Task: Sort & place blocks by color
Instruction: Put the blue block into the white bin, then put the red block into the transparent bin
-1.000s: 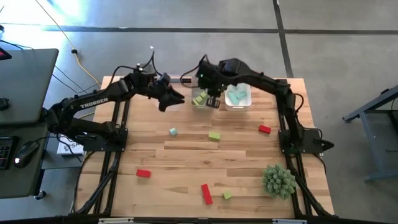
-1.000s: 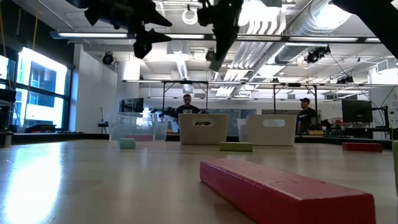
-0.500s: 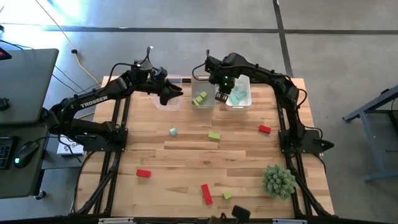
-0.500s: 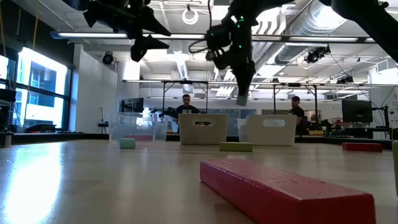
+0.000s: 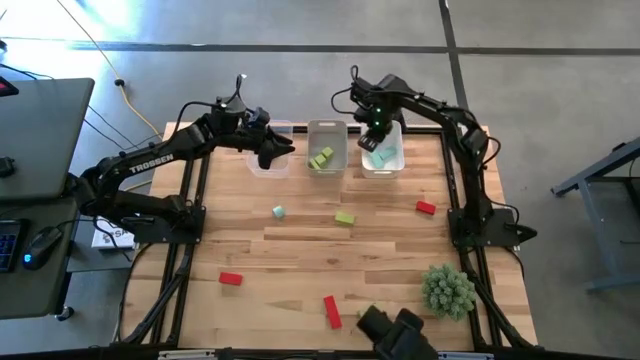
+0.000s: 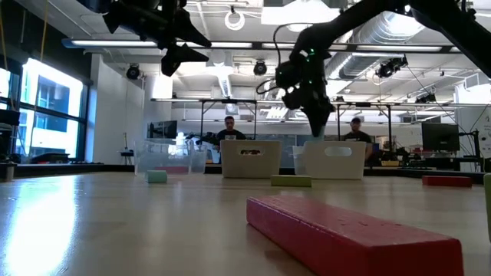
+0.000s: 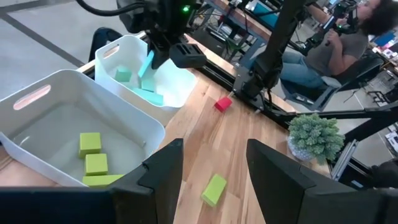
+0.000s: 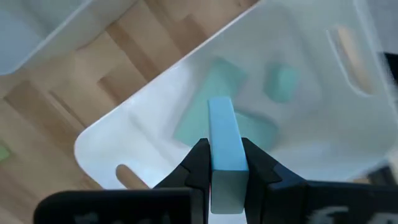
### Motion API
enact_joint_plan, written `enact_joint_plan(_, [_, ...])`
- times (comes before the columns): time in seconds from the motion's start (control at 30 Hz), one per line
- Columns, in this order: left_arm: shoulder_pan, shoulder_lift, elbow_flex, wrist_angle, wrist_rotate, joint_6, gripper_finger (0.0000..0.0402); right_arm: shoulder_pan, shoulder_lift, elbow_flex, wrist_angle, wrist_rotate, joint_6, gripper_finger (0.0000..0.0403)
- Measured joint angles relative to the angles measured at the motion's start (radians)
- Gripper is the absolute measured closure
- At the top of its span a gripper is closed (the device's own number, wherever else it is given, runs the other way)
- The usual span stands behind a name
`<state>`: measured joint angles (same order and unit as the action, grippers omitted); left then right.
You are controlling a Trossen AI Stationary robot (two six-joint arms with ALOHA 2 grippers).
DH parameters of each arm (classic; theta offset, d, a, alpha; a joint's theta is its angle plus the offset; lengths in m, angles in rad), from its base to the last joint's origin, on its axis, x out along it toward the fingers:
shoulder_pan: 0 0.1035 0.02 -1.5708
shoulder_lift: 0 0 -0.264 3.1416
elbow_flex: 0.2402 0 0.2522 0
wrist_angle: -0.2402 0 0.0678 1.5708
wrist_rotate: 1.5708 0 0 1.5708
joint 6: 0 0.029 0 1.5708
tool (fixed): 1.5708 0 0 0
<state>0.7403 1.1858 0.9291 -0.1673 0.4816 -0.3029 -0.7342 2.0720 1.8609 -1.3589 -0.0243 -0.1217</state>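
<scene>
Right gripper point(image 8: 225, 163) clamps one teal bar point(image 8: 225, 140) over three teal blocks point(image 8: 249, 102).

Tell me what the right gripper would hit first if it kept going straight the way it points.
Probably the teal blocks in the bin below; the right gripper holds a teal bar pointed into it.

Bright overhead lab lights, window glare at left in low view, right wrist view blurry.
</scene>
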Motion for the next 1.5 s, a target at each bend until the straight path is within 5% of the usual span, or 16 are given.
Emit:
enact_joint_plan(0.17, [0.0, 0.0, 0.0, 0.0, 0.0, 0.0, 0.0236, -0.056, 0.0, -0.065, 0.025, -0.106, -0.031, 0.0354])
enact_joint_plan(0.6, [0.0, 0.0, 0.0, -0.018, -0.087, 0.0, 0.0236, -0.106, 0.0, -0.108, 0.055, -0.089, -0.077, 0.0293])
enact_joint_plan(0.83, [0.0, 0.001, 0.0, -0.08, -0.138, 0.015, 0.0236, -0.103, 0.0, -0.019, -0.005, -0.084, -0.04, 0.0257])
enact_joint_plan(1.13, [0.0, 0.001, 0.0, -0.083, -0.175, 0.141, 0.0236, -0.09, 0.0, 0.122, -0.205, -0.1, 0.072, 0.0252])
enact_joint_plan(1.37, [0.0, 0.001, 0.0, -0.084, -0.222, 0.212, 0.0236, -0.029, -0.027, 0.126, -0.213, -0.191, 0.133, 0.0251])
enact_joint_plan(1.5, [0.0, 0.001, 0.0, -0.085, -0.228, 0.263, 0.0235, 0.028, -0.048, 0.124, -0.211, -0.155, 0.149, 0.0251])
